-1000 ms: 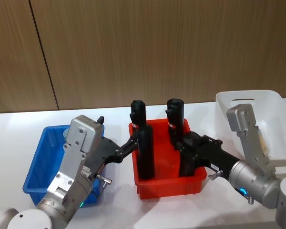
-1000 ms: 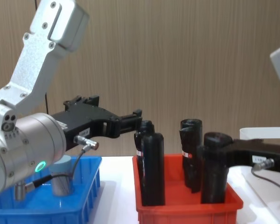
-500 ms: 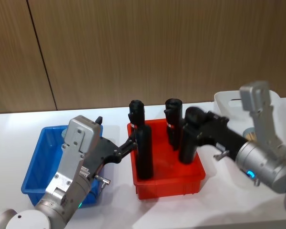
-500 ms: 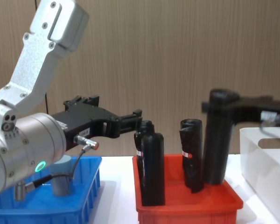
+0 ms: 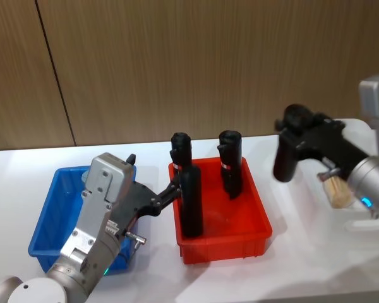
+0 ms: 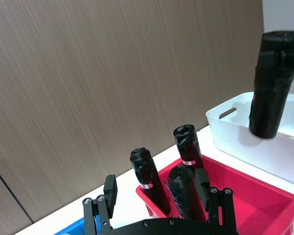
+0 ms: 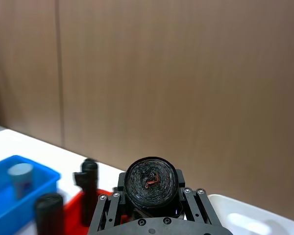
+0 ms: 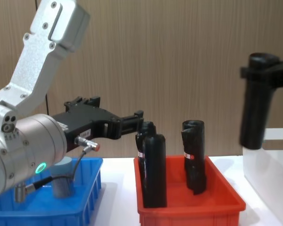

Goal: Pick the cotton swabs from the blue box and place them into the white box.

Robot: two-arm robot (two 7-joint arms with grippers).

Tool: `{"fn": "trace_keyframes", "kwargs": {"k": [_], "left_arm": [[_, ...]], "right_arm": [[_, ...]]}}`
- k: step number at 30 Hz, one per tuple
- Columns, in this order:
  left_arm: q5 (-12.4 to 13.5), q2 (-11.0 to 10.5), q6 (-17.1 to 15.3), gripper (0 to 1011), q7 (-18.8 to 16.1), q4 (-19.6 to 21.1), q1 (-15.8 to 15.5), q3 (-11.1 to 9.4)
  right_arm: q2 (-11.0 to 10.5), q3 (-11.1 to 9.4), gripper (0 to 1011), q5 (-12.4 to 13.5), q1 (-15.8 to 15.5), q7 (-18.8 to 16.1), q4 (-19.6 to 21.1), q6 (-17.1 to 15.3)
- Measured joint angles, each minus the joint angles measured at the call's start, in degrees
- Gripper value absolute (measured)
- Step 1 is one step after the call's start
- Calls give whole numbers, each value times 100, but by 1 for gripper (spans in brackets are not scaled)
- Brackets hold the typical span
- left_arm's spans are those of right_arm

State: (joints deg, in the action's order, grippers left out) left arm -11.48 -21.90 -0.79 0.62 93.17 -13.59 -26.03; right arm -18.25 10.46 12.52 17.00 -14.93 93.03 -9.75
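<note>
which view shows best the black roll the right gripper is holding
The chest view: the black roll hangs in full side profile, above the white box. The head view shows it smaller; the left wrist view from afar; the right wrist view its end between the right gripper fingers.

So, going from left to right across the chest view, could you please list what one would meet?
blue box → cotton swabs → red bin → black roll held by the right gripper → white box

Right gripper (image 5: 289,129) has lifted a black roll (image 8: 254,103) from the red bin (image 5: 222,245), carrying it toward the white box (image 6: 245,132).
</note>
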Motion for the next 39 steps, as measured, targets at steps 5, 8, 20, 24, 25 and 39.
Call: {"fn": "trace_keyframes", "kwargs": {"k": [5,8,20,24,25,39], "left_arm": [[0,0,0,1004,0,0,0,0],[0,0,0,1004,0,0,0,0],[0,0,0,1004,0,0,0,0],[0,0,0,1004,0,0,0,0],[0,0,0,1004,0,0,0,0],[0,0,0,1004,0,0,0,0]], "right_arm": [[-102,-116,527,-67,51,186,-41,0],[-163,-195,527,-114,91,301,-124,2],[-302,-384,527,-322,285,622,-793,35],[-312,-413,527,-374,338,688,-1057,61],[-313,-417,527,-381,349,699,-1107,66],[-296,-436,629,-515,455,834,-1907,210]]}}
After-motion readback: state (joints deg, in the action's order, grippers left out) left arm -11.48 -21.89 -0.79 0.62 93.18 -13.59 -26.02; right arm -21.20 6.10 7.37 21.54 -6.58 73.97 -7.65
